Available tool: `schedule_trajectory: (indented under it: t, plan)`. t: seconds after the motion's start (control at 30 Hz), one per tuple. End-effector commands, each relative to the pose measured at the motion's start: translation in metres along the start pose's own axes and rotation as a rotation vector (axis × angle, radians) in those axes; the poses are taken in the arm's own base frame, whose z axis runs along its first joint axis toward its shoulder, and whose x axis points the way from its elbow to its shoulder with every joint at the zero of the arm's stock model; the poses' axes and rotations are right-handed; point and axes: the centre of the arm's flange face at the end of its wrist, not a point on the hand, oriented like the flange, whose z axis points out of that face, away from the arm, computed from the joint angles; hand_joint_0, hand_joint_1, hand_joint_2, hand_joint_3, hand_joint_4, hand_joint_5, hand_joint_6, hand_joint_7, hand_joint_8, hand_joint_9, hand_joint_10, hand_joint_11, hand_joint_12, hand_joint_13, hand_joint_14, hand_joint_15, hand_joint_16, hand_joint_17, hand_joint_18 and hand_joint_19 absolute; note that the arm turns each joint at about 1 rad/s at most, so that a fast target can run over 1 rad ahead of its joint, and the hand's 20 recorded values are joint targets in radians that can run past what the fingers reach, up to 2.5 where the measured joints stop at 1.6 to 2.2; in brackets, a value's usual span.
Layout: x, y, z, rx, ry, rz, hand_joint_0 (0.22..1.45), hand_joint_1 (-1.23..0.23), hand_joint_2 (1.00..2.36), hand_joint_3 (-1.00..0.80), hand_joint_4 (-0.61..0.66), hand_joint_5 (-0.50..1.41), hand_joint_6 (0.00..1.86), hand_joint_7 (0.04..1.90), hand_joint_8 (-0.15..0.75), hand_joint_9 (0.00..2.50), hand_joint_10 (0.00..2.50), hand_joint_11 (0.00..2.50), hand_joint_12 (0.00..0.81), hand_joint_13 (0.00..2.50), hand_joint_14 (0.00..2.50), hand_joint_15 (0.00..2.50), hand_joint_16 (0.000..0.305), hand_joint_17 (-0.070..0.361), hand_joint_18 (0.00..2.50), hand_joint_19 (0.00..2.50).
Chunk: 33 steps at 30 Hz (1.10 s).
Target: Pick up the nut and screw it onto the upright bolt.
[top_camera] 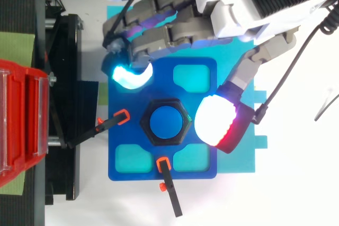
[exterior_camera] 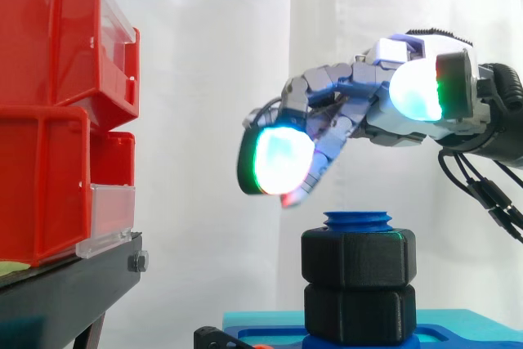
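1. I see a grey-and-white jointed hand [top_camera: 228, 9] with pale grey segmented links and a black ribbed plate on its white housing.
2. From above, its thick fingertip pads [top_camera: 214, 121] glow white with red edging at 4 o'clock and cyan at 10 o'clock.

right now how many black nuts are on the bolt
2, stacked on the blue bolt: upper nut just below its tip, lower nut directly beneath it.

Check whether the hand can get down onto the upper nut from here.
Probably yes. The hand hovers open just above the upper nut, its pads spread either side of the bolt, with nothing between them and the nut.
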Motion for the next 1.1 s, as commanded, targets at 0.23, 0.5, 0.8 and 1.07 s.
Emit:
schedule_trajectory:
  t: [0.23, 0.5, 0.8, 1.07]
  plan:
    - [0.024, 0.004, -0.003, 0.003, -0.004, 0.002, 0.49, -0.18, 1.00, -0.50, 0.12, -0.19, 0.50, 0.63, 0.202, 0.57, 0.00, 0.00, 0.257, 0.26, 0.00, 0.00, 0.030, 0.067, 0.00, 0.00]
    - [0.047, 0.006, -0.006, 0.020, -0.039, 0.006, 0.49, -0.16, 1.00, -0.50, 0.12, -0.20, 0.50, 0.67, 0.211, 0.50, 0.00, 0.00, 0.273, 0.22, 0.00, 0.00, 0.031, 0.070, 0.00, 0.00]
    - [0.051, 0.006, -0.010, 0.027, -0.011, 0.042, 0.49, -0.15, 1.00, -0.50, 0.17, -0.18, 0.50, 0.82, 0.244, 0.51, 0.00, 0.00, 0.281, 0.23, 0.00, 0.00, 0.032, 0.071, 0.00, 0.00]
    - [0.052, 0.008, -0.010, 0.017, 0.000, 0.043, 0.50, -0.15, 1.00, -0.50, 0.20, -0.15, 0.50, 0.94, 0.254, 0.55, 0.00, 0.00, 0.279, 0.26, 0.00, 0.00, 0.031, 0.070, 0.00, 0.00]
